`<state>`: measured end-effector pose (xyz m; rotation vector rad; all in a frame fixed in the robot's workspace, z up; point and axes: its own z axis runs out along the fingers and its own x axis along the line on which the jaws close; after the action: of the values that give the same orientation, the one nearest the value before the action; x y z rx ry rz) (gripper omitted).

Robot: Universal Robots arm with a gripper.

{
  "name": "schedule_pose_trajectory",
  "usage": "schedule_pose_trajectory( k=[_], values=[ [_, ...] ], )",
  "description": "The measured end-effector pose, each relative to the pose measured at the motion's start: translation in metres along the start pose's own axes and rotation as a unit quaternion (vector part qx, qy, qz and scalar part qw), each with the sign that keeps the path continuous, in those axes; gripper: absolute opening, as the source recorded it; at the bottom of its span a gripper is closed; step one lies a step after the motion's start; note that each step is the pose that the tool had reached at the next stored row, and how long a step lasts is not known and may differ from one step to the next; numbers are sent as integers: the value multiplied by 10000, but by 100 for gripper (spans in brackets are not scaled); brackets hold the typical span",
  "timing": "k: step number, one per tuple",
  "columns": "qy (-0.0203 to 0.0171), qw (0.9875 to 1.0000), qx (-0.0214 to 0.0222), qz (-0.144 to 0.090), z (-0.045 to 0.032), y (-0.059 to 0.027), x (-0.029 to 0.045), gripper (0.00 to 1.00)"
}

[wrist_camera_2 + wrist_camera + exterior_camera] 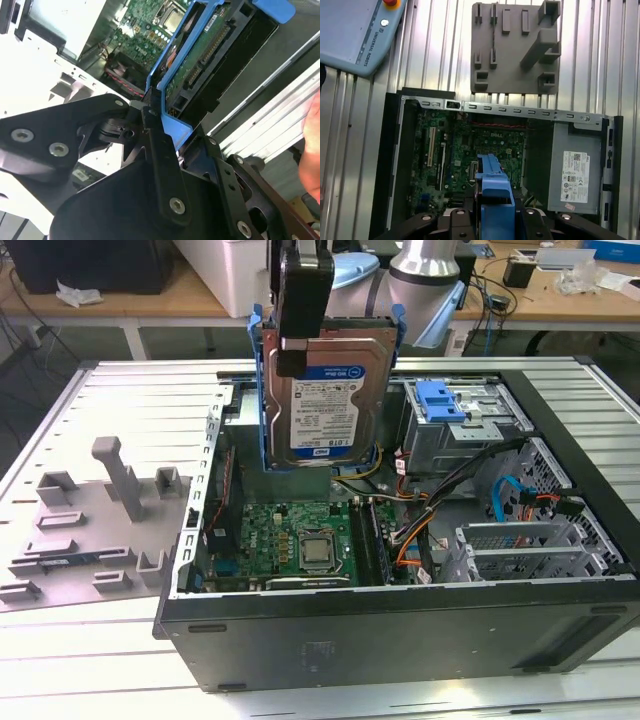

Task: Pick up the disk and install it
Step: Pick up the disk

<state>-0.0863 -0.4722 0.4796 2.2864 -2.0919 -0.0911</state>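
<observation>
The disk (325, 405), a silver hard drive with a blue-and-white label in a blue plastic carrier, hangs upright above the open computer case (400, 630), over the rear of the motherboard (300, 535). My gripper (298, 350) is shut on its upper edge, one black finger crossing the label side. In the second wrist view the disk (200, 65) shows its green circuit-board side, with the black fingers (152, 125) clamped on the carrier's edge. In the first wrist view the carrier's blue rim (495, 190) sits between the gripper's links, above the case interior.
A drive bay with a bright-blue bracket (440, 400) lies to the exterior view's right of the disk, with cables (440, 490) beside it. A grey fixture plate (90, 520) rests on the ribbed table. A grey metal box (572, 175) fills one case corner. A hand (312, 145) is nearby.
</observation>
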Motion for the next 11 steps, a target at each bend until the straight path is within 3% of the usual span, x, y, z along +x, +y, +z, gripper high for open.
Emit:
schedule_pose_trajectory(
  k=[1, 4, 7, 11],
  values=[
    [5, 10000, 53, -1, 0, -1, 9, 37],
    [11, 9999, 121, -2, 0, 0, 15, 37],
    [2, 9999, 150, 16, 0, 2, 27, 37],
    [1, 9999, 154, 40, 0, 2, 31, 37]
  ],
)
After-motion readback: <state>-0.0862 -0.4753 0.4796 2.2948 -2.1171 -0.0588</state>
